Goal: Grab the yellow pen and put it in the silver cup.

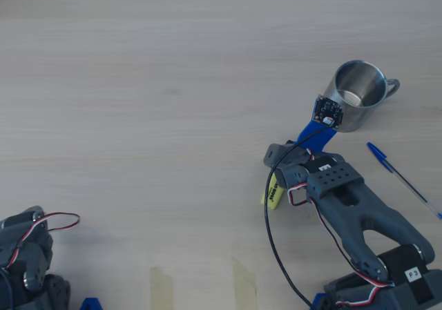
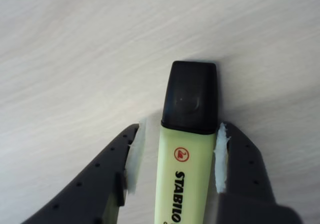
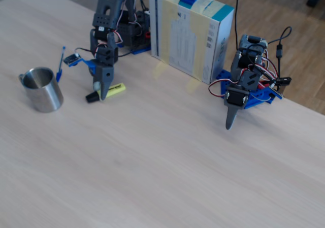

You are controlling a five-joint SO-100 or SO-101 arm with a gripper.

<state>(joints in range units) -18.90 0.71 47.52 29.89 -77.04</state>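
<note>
The yellow pen [image 2: 182,174] is a pale-yellow highlighter with a black cap [image 2: 192,97], lying flat on the wooden table. My gripper [image 2: 178,129] straddles it just behind the cap. The right pad [image 2: 220,159] touches the body, and a narrow gap shows between the left pad [image 2: 134,159] and the pen. In the fixed view the gripper [image 3: 104,91] points down over the pen [image 3: 116,90]. In the overhead view the pen [image 1: 273,191] pokes out from under the arm. The silver cup [image 1: 359,92] stands upright and empty beyond the gripper and also shows in the fixed view [image 3: 43,88].
A thin blue ballpoint pen [image 1: 400,179] lies to the right of my arm in the overhead view. A second arm [image 3: 244,91] stands at the table's edge beside a cardboard box [image 3: 190,32]. Two strips of tape [image 1: 162,286] are stuck near the front edge.
</note>
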